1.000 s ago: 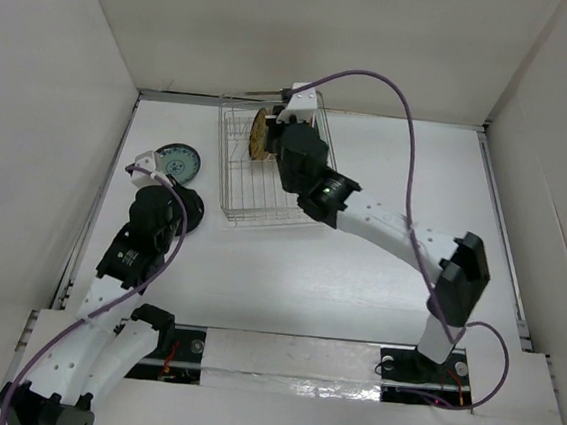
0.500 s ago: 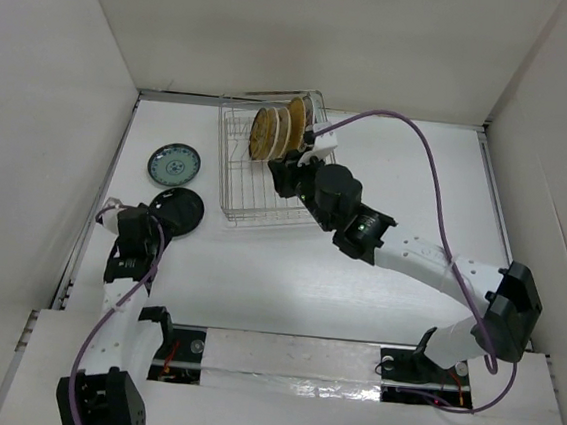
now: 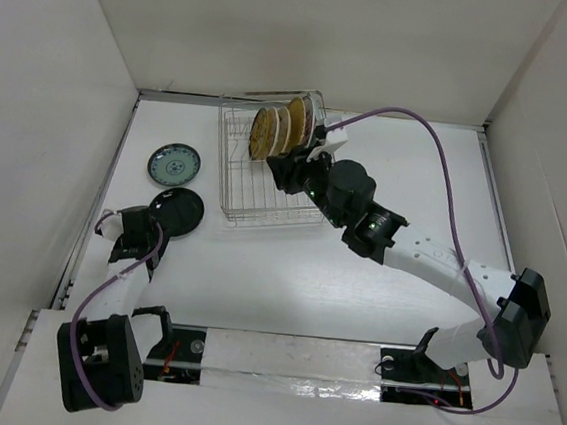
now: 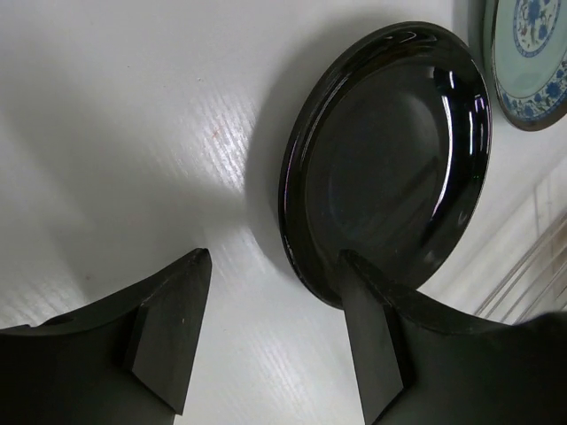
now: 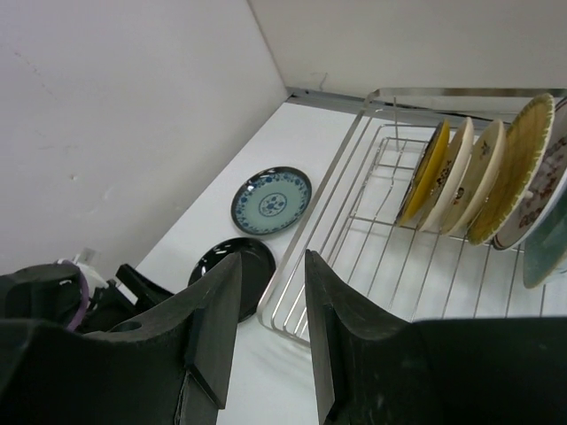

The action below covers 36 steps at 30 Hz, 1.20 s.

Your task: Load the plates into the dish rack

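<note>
Dish rack [image 3: 265, 196]: far middle of the tabletop [image 3: 257, 280], long axis running near to far, slightly skewed.
Racked plates [image 5: 461, 173]: on edge in a row across the rack's far end, faces turned left.
Black plate [image 4: 390, 168]: flat, left of the rack's near corner.
Blue-patterned plate [image 3: 175, 164]: flat, just beyond the black one.
Left tool [image 4: 270, 350]: fingers apart, empty, at the black plate's rim.
Right tool [image 5: 273, 288]: fingers apart, empty, above the rack.

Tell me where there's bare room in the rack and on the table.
Free: the near rows of the dish rack, between the standing plates and its near rim; the table right of the rack. Crowded: the rack's far end, and the left strip with blue-patterned plate, black plate and left fingers.
</note>
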Motion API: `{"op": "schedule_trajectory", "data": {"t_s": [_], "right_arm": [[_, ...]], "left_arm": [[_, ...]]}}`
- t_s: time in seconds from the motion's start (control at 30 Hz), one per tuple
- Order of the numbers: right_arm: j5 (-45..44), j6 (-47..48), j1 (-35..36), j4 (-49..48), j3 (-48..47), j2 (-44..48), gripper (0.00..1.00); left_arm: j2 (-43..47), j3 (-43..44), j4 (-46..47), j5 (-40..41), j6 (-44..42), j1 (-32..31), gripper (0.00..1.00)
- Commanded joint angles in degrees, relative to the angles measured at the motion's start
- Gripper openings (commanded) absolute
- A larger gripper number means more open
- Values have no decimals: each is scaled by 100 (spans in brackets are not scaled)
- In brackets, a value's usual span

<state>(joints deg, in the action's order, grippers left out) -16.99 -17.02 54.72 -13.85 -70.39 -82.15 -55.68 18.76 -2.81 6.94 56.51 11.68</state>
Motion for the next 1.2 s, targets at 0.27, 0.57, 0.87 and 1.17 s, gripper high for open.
{"op": "schedule_trajectory", "data": {"t_s": [0.27,0.57,0.87,1.17], "right_arm": [[-23,-100,-67,-127,-168,-100,40],[29,-179,-181,-162,-80,-12,40],[161,-258,-181,-144,-71,67,40],[608,-294,-128,31,-212,77,62]], "left_arm": [[-795,75,773,-78,176,18,47],[-708,-285,1116,-175,290,18,18],[1047,-602,398,-351,528,18,0],[3397,265,-1405,9,247,-218,0]]}}
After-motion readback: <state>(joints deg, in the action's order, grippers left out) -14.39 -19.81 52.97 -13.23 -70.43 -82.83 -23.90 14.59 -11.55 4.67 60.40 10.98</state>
